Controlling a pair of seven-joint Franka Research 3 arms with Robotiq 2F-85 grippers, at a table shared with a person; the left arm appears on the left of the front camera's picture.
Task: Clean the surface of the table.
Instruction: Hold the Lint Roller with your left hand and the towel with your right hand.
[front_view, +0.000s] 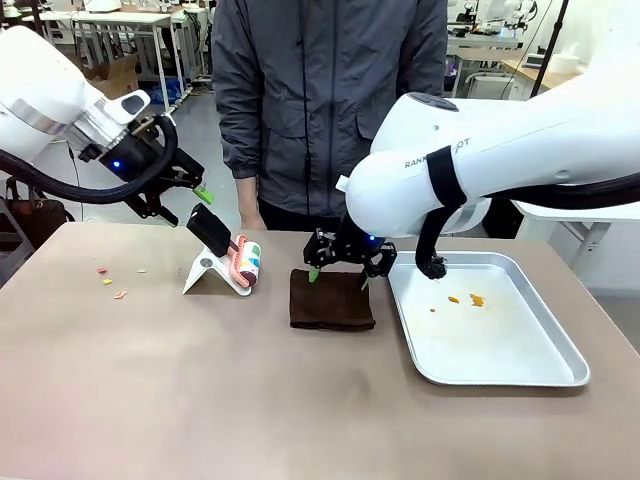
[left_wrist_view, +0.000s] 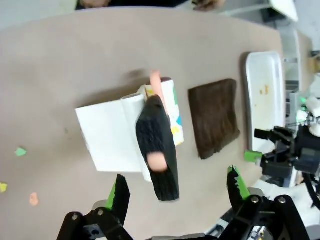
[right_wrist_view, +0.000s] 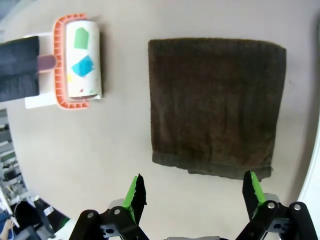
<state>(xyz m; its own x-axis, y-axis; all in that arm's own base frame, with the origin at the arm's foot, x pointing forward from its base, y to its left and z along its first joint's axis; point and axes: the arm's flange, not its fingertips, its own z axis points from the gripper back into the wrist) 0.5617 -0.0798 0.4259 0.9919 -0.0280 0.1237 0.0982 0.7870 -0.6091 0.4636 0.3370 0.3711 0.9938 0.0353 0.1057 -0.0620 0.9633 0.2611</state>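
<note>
The left gripper (front_view: 186, 203) hangs spread wide above the lint roller (front_view: 243, 262). The right gripper (right_wrist_view: 194, 185), jaws apart, hovers over the brown towel (right_wrist_view: 215, 105). Both things lie on the taupe table (front_view: 200, 390), with paper scraps (front_view: 108, 282) at its left and a metal tray (front_view: 520, 350) at its right.

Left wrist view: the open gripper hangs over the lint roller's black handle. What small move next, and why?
Probably lower the left gripper down along its slant around the black handle, ready to close. Its jaws are open and line up either side of the handle's end without touching it. The handle rises from its white stand, and paper scraps lie on the table.
</note>
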